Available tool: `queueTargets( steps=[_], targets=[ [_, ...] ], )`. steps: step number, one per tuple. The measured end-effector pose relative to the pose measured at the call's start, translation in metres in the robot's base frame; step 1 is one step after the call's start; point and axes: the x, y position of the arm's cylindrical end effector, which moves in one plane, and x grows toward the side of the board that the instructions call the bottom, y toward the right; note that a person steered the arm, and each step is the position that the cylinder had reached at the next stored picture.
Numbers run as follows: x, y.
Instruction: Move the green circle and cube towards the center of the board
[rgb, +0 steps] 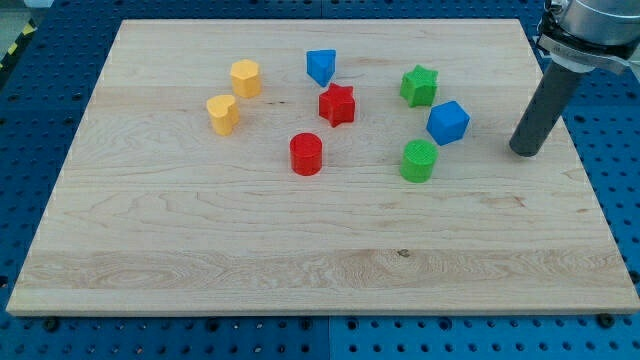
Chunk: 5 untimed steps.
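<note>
The green circle (419, 160) lies right of the board's middle. The blue cube (448, 122) sits just above and to the right of it, a small gap between them. My tip (525, 152) rests on the board near its right edge, well to the right of the cube and circle, touching no block. The dark rod rises from the tip toward the view's top right.
A green star (419, 86) lies above the cube. A red star (337, 104), a red cylinder (306, 154) and a blue triangular block (320, 67) sit near the middle top. A yellow hexagon-like block (245, 77) and a yellow heart (222, 113) lie at upper left. The board's right edge (588, 190) is close to the tip.
</note>
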Motion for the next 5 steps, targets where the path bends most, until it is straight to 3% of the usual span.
queueTargets(
  steps=[1,2,3,4,5],
  targets=[
    [0.0,0.0],
    [0.031,0.002],
    [0.078,-0.041],
    [0.113,-0.149],
    [0.108,-0.278]
  ],
)
